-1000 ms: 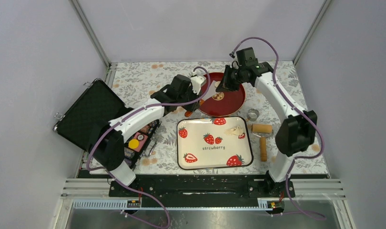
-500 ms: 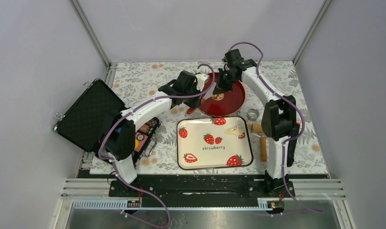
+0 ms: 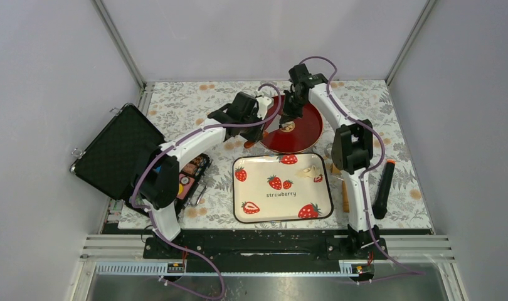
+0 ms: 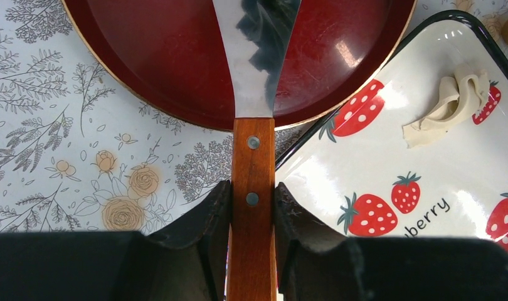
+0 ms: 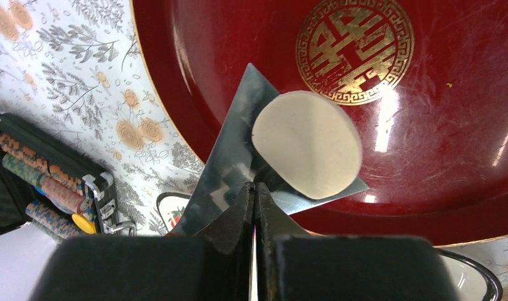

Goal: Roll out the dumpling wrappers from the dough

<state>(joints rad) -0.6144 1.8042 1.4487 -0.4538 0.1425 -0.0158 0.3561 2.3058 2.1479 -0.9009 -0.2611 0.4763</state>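
Pose, left: left arm [image 3: 195, 141] reaches diagonally from the near-left edge toward the far middle of the surface [image 3: 182, 106]. The left pincer [image 4: 251, 194] is clamped on the wooden handle of a spatula [image 4: 254, 150], whose blade is over the red plate [image 4: 145, 63]. A round dumpling wrapper [image 5: 308, 153] lies on the blade tip, above the plate. Pose, right: right arm [image 3: 339, 113] stretched far, wrist pitched down. The right pincer [image 5: 253, 188] is fully together, tips at the wrapper's edge; contact unclear. Ragged dough [image 4: 449, 103] sits in the far-right corner of the strawberry tray [image 4: 427, 169].
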